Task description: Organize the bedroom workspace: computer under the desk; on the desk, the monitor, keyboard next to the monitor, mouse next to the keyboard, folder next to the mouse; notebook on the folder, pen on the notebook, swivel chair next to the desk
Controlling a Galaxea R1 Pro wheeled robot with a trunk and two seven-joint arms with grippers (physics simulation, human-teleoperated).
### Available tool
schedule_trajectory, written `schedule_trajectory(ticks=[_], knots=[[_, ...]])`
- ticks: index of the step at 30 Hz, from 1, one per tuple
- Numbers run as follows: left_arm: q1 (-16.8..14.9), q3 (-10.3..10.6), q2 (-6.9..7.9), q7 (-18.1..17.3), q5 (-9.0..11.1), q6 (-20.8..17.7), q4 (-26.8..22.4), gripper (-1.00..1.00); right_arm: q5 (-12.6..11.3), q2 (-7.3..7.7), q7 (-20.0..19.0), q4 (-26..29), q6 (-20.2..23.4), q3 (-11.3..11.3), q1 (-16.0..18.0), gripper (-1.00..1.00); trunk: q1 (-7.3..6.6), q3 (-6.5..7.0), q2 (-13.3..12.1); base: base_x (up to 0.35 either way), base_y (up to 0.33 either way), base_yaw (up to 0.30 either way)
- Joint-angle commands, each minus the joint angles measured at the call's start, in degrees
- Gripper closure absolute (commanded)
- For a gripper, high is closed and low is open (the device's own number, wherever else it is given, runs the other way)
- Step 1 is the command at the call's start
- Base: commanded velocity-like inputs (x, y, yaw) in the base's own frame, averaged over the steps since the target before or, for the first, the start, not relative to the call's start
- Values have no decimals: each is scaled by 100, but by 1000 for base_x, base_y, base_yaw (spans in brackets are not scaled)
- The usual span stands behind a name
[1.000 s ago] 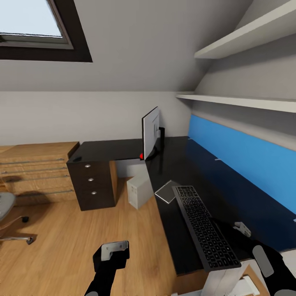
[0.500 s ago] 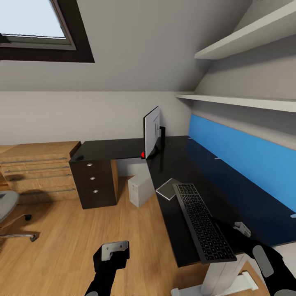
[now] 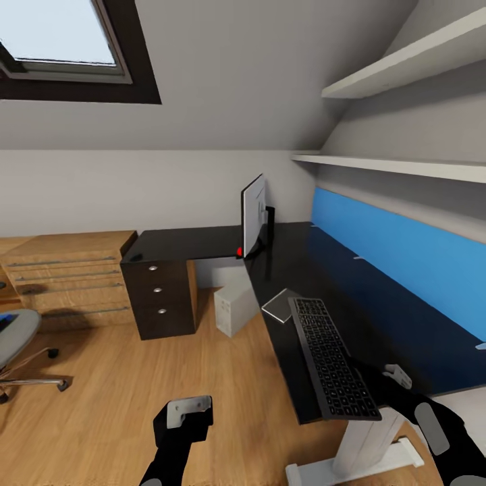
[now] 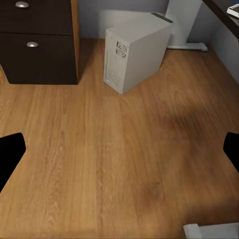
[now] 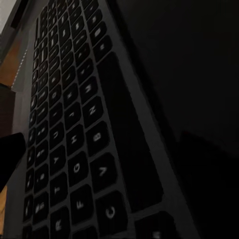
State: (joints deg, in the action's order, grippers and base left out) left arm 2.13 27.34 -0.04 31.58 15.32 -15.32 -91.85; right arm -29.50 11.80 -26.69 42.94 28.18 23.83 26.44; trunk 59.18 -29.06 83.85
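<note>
The keyboard (image 3: 331,358) lies lengthwise near the front edge of the black desk (image 3: 378,317), with the thin grey notebook (image 3: 279,304) at its far end. The monitor (image 3: 253,216) stands edge-on at the desk's inner corner. Beneath that corner, the computer (image 3: 234,309) (image 4: 133,56) sits on the floor. The swivel chair (image 3: 17,337) is at the far left, with a blue sliver of the folder (image 3: 4,322) on its seat. My right gripper (image 3: 395,374) (image 5: 119,159) hovers open, close over the keys (image 5: 74,134). Over bare floor, my left gripper (image 3: 189,410) (image 4: 119,154) is open. The mouse is on the desk's left wing; the pen is out of view.
A dark drawer unit (image 3: 162,297) (image 4: 35,40) stands under the desk's left wing, with light oak drawers (image 3: 67,277) beyond it. Wall shelves (image 3: 398,165) hang over the blue back panel (image 3: 398,263). The desk's white leg (image 3: 361,449) is near my right arm. Wood floor (image 3: 135,378) lies open between chair and desk.
The whole view has slid right as the camera moved, bringing more of the chair in at the left. The keyboard lies where it was on the desk. Both arms keep their pose.
</note>
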Motion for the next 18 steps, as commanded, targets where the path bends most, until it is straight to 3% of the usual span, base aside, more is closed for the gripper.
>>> schedule_trajectory(ticks=[1,18], knots=[[-2,6,-1,33,32,-19,-9,-100,12,-2,-1,1,56,11,1,-100,-1,-5,3,-99,76,0],[0,8,-4,33,32,-21,18,-100,12,-2,-3,3,56,16,1,-100,-1,-5,3,-53,46,0]])
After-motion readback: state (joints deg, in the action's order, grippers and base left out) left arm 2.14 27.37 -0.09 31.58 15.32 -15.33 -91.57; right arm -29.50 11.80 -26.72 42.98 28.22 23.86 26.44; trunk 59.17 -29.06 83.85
